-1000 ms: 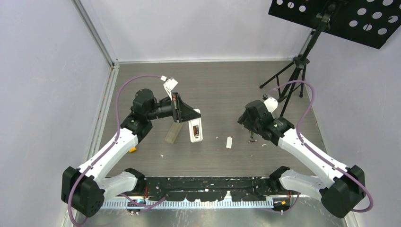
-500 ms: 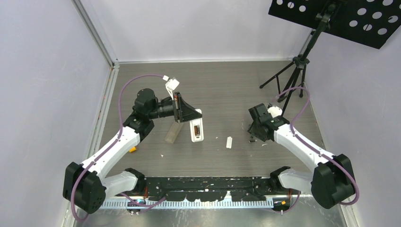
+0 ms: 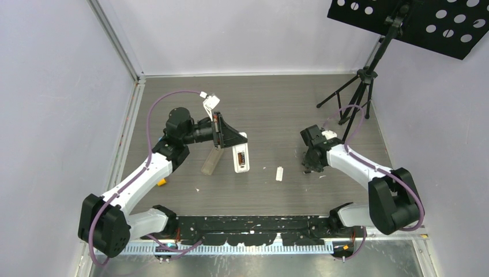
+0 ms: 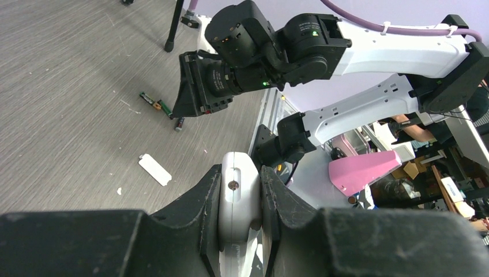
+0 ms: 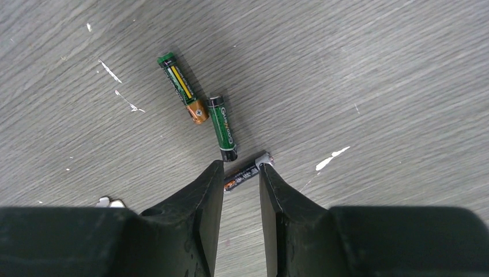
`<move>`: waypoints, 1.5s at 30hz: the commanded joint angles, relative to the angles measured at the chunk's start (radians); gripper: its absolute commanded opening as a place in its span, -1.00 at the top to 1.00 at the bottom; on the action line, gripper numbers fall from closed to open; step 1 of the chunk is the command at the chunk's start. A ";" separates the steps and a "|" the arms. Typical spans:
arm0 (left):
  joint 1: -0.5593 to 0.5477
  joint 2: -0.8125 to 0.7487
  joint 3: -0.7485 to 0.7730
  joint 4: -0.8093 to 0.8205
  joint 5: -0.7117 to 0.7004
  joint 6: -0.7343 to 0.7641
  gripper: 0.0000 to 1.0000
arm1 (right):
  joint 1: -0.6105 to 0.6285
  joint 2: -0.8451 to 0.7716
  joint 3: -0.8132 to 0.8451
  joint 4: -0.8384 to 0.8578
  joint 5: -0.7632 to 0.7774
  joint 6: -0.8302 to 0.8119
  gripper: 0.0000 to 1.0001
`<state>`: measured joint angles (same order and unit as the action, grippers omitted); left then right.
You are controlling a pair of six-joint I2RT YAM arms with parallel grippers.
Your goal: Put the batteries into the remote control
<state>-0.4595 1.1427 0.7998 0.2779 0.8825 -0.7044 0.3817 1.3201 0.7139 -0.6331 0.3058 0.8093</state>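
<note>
1. The right gripper points down at the table. Its jaws stand narrowly apart, one finger on either side of a black battery that lies flat and crosswise in the gap. Whether the pads already pinch it cannot be told.
2. Just beyond the fingertips lie two green batteries. One almost touches the black battery. The other, with an orange end, lies beside it. Both are loose on the table.
3. The left gripper is closed on one end of the white remote control, a finger pressed against each side.
4. From above, the remote control is held above the table left of centre with its dark battery recess facing up. It is well apart from the batteries on the right.
5. Between them lies a small white flat piece, possibly the battery cover. A translucent bar lies just left of the remote.
6. Judged progress: early. The remote is steadied and opened, but three batteries are visibly outside it. Picking up, carrying over and seating them all remain to be done.
</note>
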 commanded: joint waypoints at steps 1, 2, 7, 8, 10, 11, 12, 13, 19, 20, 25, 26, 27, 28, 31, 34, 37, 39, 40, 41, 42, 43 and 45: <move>0.004 -0.012 -0.003 0.063 0.008 -0.009 1.00 | -0.005 0.023 0.005 0.063 -0.006 -0.047 0.33; 0.004 -0.010 -0.003 0.063 0.008 -0.009 1.00 | -0.006 0.029 0.005 0.071 -0.004 -0.054 0.33; 0.004 -0.011 -0.001 0.060 0.010 -0.009 1.00 | -0.006 0.061 0.006 0.105 0.016 -0.082 0.34; 0.004 -0.011 -0.001 0.060 0.009 -0.009 1.00 | -0.006 0.069 0.006 0.111 0.021 -0.088 0.34; 0.004 -0.012 -0.001 0.057 0.009 -0.009 1.00 | -0.006 0.088 0.009 0.118 0.034 -0.095 0.34; 0.004 -0.012 -0.001 0.055 0.009 -0.009 1.00 | -0.005 0.096 0.010 0.123 0.038 -0.099 0.39; 0.004 -0.014 -0.001 0.054 0.008 -0.009 1.00 | -0.006 0.103 0.010 0.128 0.041 -0.103 0.42; 0.004 -0.015 -0.001 0.052 0.008 -0.009 1.00 | -0.006 0.110 0.011 0.132 0.042 -0.104 0.45; 0.004 -0.018 -0.002 0.046 0.002 -0.008 1.00 | -0.007 0.133 0.015 0.132 0.034 -0.096 0.59; 0.004 -0.018 -0.001 0.044 0.001 -0.009 1.00 | -0.007 0.134 0.014 0.129 0.034 -0.093 0.65; 0.004 -0.025 0.001 0.029 -0.011 -0.010 1.00 | -0.010 0.104 0.013 0.106 0.063 -0.064 0.94; 0.004 -0.027 0.002 0.024 -0.017 -0.010 1.00 | -0.010 0.090 0.019 0.093 0.080 -0.059 0.95; 0.004 -0.027 0.004 0.018 -0.027 -0.012 1.00 | -0.010 0.070 0.028 0.073 0.098 -0.058 0.95; 0.004 -0.027 0.004 0.013 -0.032 -0.013 1.00 | -0.010 0.049 0.039 0.058 0.111 -0.059 0.95; 0.004 -0.017 0.004 0.001 -0.065 -0.022 1.00 | -0.009 -0.038 0.070 0.027 0.104 -0.083 0.95; 0.004 0.003 0.004 -0.005 -0.105 -0.042 1.00 | -0.008 -0.146 0.086 0.046 0.032 -0.122 0.95; 0.004 0.030 0.004 -0.011 -0.145 -0.068 1.00 | -0.007 -0.268 0.086 0.113 -0.142 -0.162 0.99; 0.004 0.048 0.006 -0.017 -0.169 -0.086 1.00 | -0.007 -0.354 0.064 0.214 -0.272 -0.175 0.99; 0.004 0.059 0.007 -0.018 -0.176 -0.096 1.00 | -0.006 -0.399 0.050 0.264 -0.338 -0.172 1.00; 0.004 0.068 0.007 -0.019 -0.182 -0.109 1.00 | -0.006 -0.435 0.038 0.309 -0.400 -0.168 0.99; 0.004 0.079 0.007 -0.015 -0.185 -0.124 1.00 | -0.006 -0.465 0.032 0.348 -0.457 -0.162 0.99; 0.004 0.090 0.008 -0.009 -0.186 -0.141 1.00 | -0.005 -0.489 0.028 0.384 -0.505 -0.152 0.99; 0.004 0.114 0.007 0.015 -0.180 -0.180 1.00 | -0.003 -0.528 0.024 0.462 -0.604 -0.129 0.99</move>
<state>-0.4595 1.2304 0.7998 0.2451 0.7223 -0.8074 0.3756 0.8543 0.7517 -0.3851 -0.0315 0.6720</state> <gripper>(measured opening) 0.258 0.076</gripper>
